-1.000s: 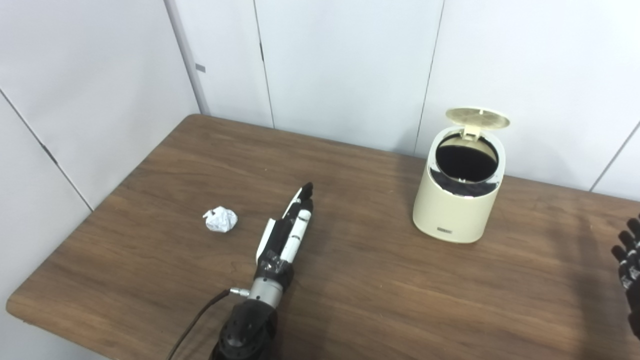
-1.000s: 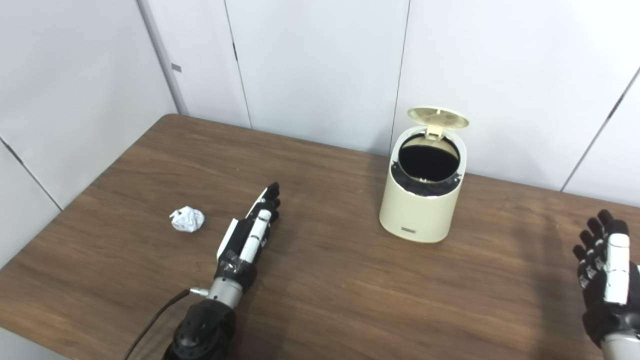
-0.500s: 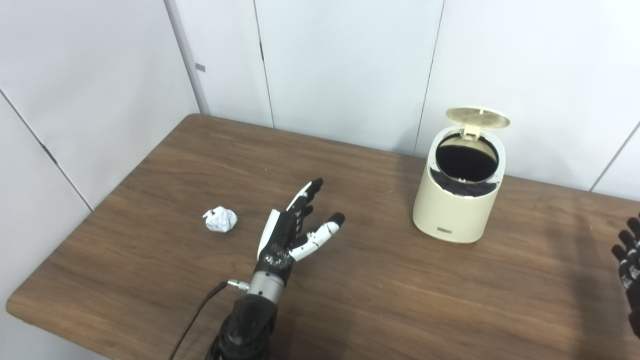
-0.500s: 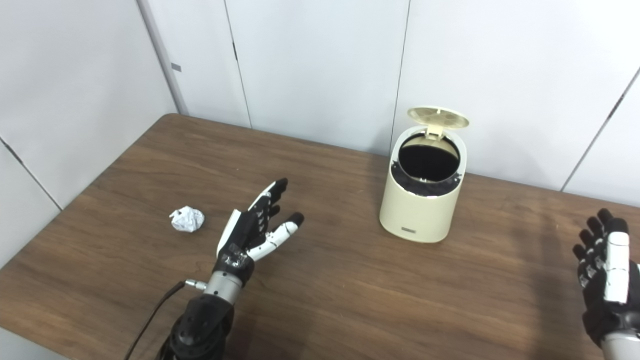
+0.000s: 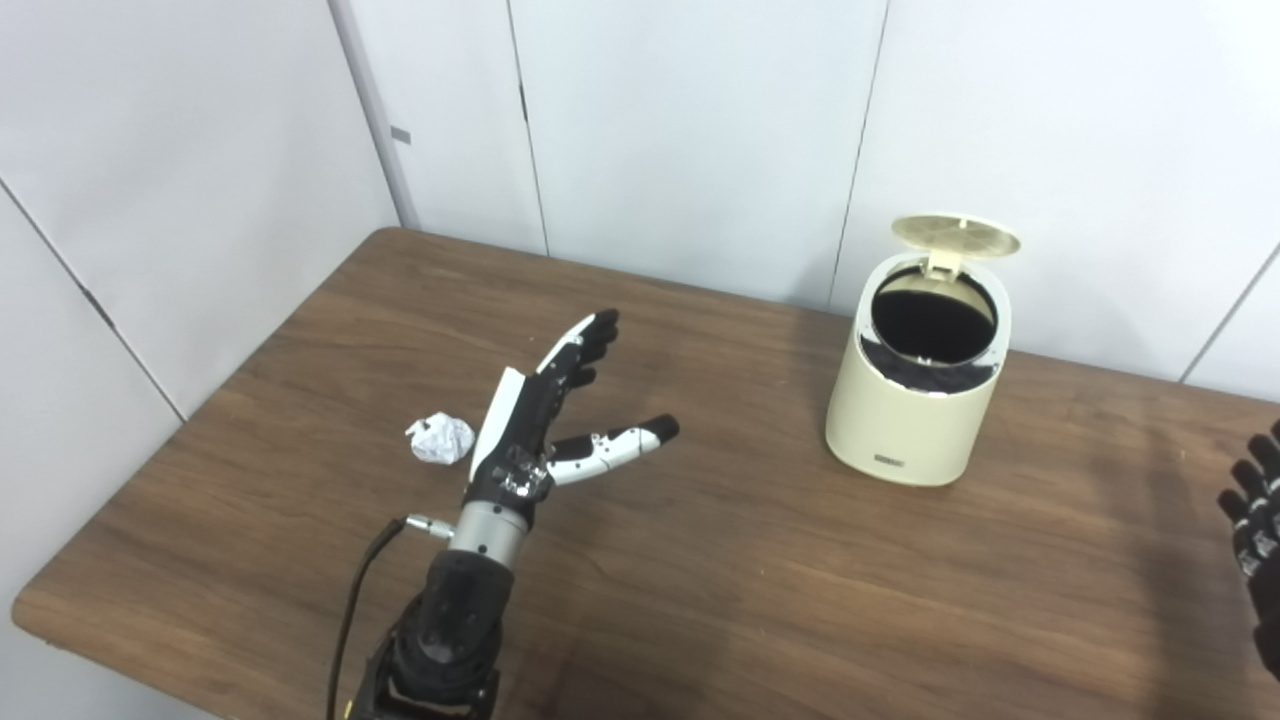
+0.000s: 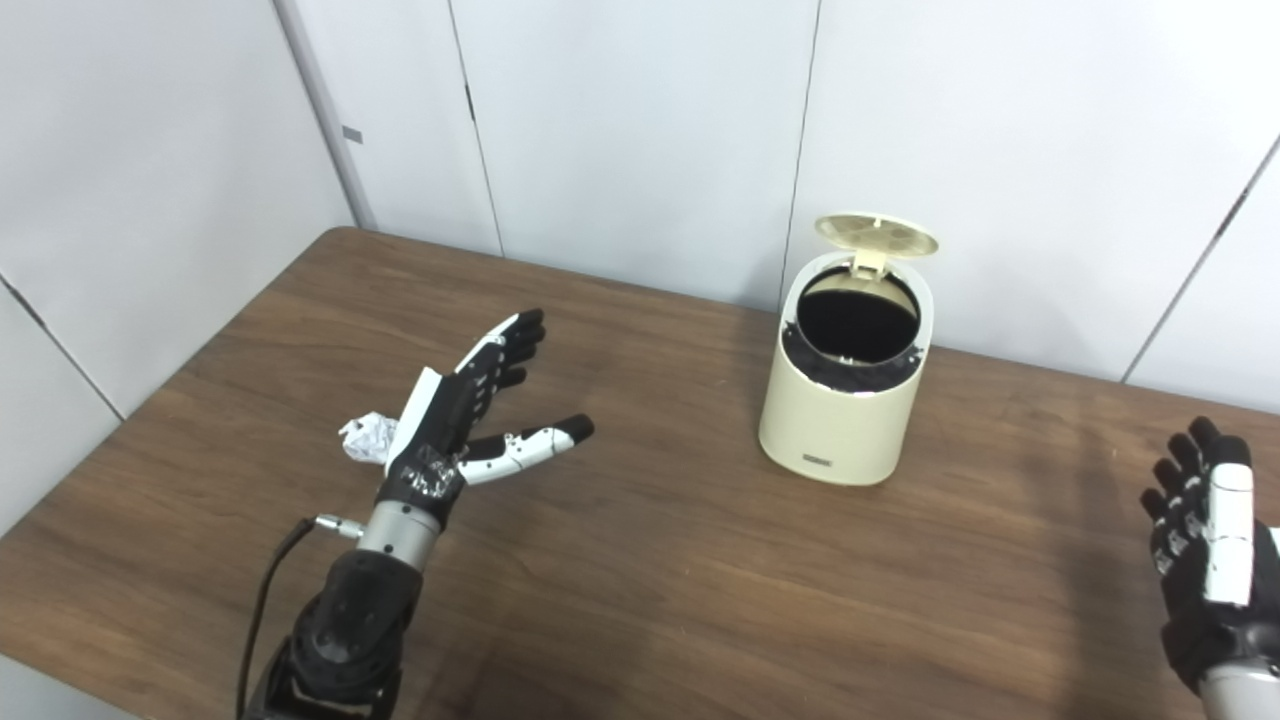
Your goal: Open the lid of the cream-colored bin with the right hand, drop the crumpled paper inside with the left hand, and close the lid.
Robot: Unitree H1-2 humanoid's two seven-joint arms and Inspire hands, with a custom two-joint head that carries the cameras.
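Left hand: the left hand (image 5: pixel 535 420) is up above the table with its fingers spread wide and the thumb sticking out to the right. It holds nothing.
Right hand: the right hand (image 6: pixel 1205 545) is at the right edge, palm facing left, fingers apart. It holds nothing too.
Paper: the crumpled paper (image 5: pixel 439 438) lies on the table just left of the left hand. In the right eye view the hand hides part of it. It is a small white ball, all bumpy and wrinkled.
Bin: the cream-colored bin (image 5: pixel 915 400) stands on the table near the wall, well apart from both hands. It is round and smooth, with a small dark label low on its front.
Lid: the lid (image 5: pixel 956 236) is round and flat. It is tipped up at the back of the bin. The inside of the bin looks black.
Table: the table (image 5: pixel 760 590) is brown wood with long dark lines in it.
Wall: a white wall (image 5: pixel 690 120) of flat panels stands behind.
Cable: a thin black cable (image 5: pixel 355 610) hangs from the left wrist.
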